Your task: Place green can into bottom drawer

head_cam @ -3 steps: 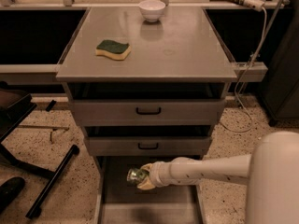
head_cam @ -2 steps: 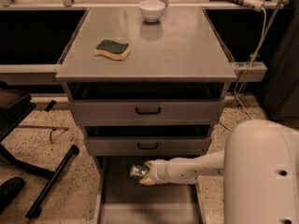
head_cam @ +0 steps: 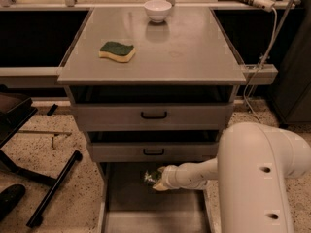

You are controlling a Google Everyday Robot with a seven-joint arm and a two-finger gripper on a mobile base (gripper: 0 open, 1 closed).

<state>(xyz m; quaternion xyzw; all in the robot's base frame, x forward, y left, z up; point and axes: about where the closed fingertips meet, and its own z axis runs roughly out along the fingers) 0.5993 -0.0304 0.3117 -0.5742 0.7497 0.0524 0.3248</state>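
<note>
The green can is held at the tip of my arm, inside the open bottom drawer, near its back and a little above its grey floor. My gripper reaches in from the right and is shut on the can, which lies roughly sideways with a shiny end showing. The white arm and its big elbow housing fill the lower right. The drawer's floor below and in front of the can is bare.
A grey cabinet top carries a green-topped yellow sponge and a white bowl. Two upper drawers with black handles are slightly open. A black chair base stands on the floor at left. Cables hang at right.
The arm has pulled in closer to the camera, and its elbow now fills the lower right. The can has shifted slightly back and down under the middle drawer.
</note>
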